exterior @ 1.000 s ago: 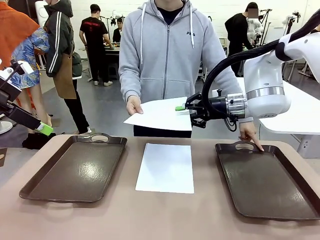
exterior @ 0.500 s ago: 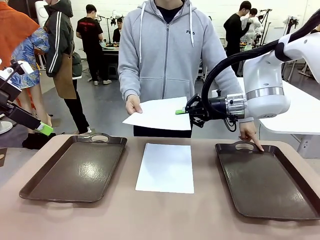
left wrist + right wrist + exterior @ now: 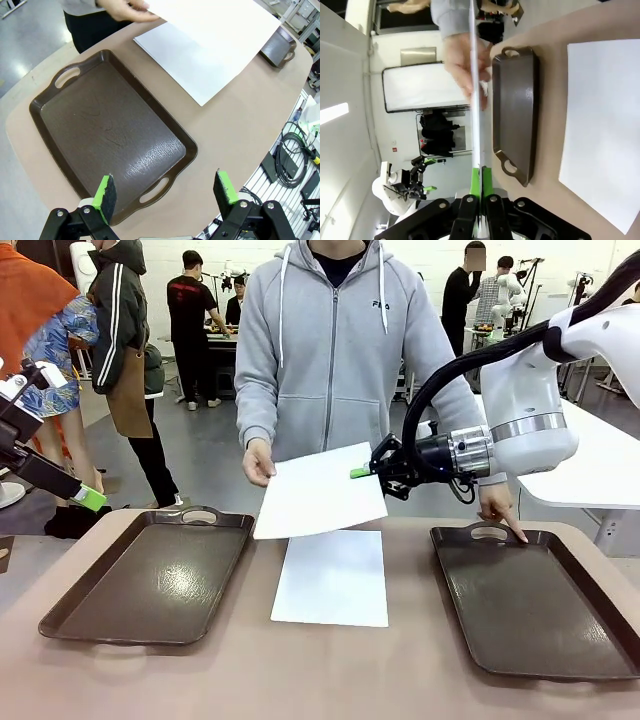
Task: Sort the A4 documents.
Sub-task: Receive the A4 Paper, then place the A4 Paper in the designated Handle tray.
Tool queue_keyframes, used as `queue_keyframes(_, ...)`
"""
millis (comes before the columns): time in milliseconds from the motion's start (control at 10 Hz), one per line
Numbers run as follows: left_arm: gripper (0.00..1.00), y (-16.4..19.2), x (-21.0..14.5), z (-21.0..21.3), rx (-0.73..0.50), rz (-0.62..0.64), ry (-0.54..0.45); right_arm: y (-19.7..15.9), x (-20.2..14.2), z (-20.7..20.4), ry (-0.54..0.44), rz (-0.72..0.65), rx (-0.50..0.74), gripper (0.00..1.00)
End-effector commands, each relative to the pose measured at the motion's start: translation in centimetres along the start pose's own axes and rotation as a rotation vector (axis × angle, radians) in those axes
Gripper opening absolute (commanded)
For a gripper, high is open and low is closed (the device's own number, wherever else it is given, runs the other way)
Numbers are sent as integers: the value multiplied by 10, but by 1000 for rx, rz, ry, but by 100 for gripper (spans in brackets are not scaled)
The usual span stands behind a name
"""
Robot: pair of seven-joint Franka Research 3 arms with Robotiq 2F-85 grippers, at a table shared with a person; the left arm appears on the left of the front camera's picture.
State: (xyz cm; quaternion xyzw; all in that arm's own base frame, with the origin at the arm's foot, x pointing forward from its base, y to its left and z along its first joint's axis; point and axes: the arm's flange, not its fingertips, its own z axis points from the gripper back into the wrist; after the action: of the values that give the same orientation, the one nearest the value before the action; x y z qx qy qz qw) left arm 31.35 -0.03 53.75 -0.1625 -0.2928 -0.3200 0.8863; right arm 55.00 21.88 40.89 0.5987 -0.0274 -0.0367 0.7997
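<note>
Two sheets, front: we see the held sheet (image 3: 320, 495) pinched at its right edge by the right gripper (image 3: 362, 472), stretching left above the flat sheet (image 3: 332, 575).
Trays, front: left tray (image 3: 150, 575) and right tray (image 3: 530, 605) bare; the right lies nearer our holding arm.
Left wrist: left gripper (image 3: 167, 186) spread wide, empty, above the left tray.
Right wrist: jaws clenched on the sheet, seen edge-on; person's hand (image 3: 465, 62) perhaps touching it.

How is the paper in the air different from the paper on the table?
The thin white paper sheet in the air is pinched at its edge by the right gripper; the white paper sheet on the table is untouched. The raised sheet tilts; the table sheet lies flat. Both are plain, blank rectangles.
</note>
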Motion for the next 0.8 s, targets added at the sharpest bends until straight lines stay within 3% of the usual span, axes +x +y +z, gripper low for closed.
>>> queue_keyframes(0,100,1,-1,0,-13,2,-6,2,2,-1,-37,-31,57,0)
queue_keyframes(700,100,1,-1,0,-13,2,-6,2,2,-1,-37,-31,57,0)
